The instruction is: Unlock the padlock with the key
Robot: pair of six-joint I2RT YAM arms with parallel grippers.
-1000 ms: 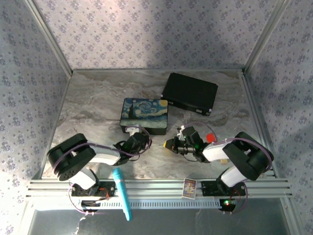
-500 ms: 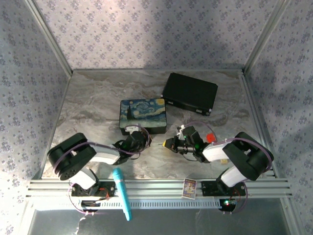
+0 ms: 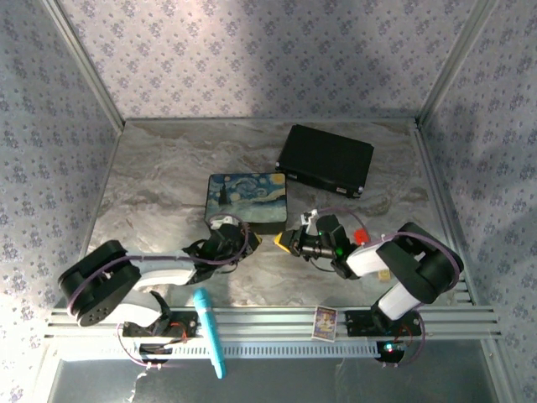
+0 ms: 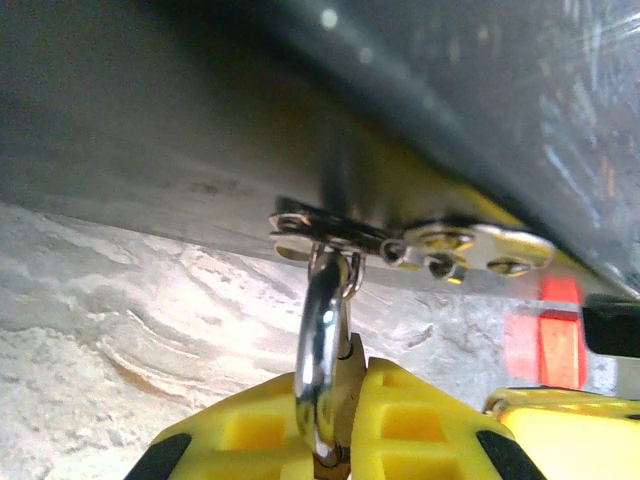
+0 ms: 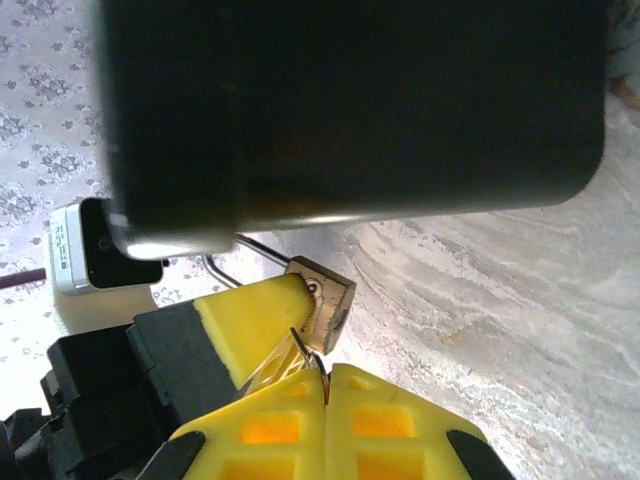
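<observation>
Brass padlock [image 5: 322, 300] touches left gripper [image 4: 335, 388], apparently clamped on its body; right gripper [image 5: 322, 385] closed.

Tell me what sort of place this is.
Most likely a robot test cell in a lab, not a home. A left arm and a right arm are bolted to an aluminium rail, and floral-papered walls in metal posts box in a marble-look tabletop.
</observation>
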